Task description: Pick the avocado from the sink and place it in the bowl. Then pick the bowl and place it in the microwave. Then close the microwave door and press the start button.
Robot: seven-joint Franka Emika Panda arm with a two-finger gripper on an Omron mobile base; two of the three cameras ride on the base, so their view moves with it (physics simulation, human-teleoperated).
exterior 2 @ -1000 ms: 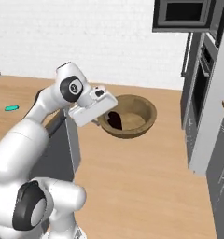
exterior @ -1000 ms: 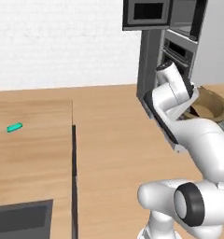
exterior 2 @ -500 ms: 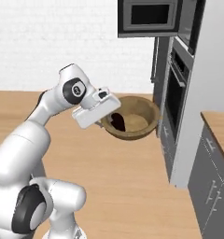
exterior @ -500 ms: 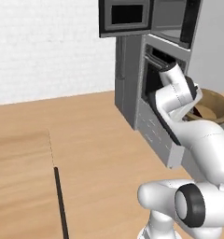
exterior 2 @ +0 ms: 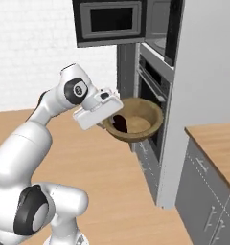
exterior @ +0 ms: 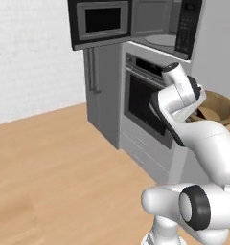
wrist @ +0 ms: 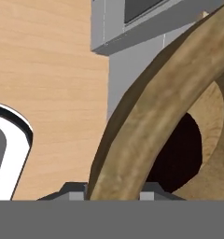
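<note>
We list, from left to right in the right base view: the arm, then the claw (exterior 2: 109, 125), then the bowl (exterior 2: 146, 125), then the oven (exterior 2: 150, 98) in its tall grey cabinet, then a wooden counter (exterior 2: 217, 143) over grey drawers at the right edge.

Claw: pinched on the near rim of the bowl, one finger outside the wall and one inside, as the hand view shows the rim (wrist: 146, 121) running up between the fingertips.

Bowl: wooden, carried in the air clear of any surface, roughly level, just in front of the oven door and below the microwave (exterior 2: 157, 28).

Avocado (exterior 2: 120, 122): dark, lying inside the bowl against the wall nearest the claw; in the hand view we see it as a black shape (wrist: 177, 151) just past the rim.

Microwave: above the oven; its door (exterior: 101, 21) stands swung open to the left, and we see the glass turntable (exterior: 160, 40) and the keypad strip (exterior: 188, 24) in the left base view.

Floor: light wood.
</note>
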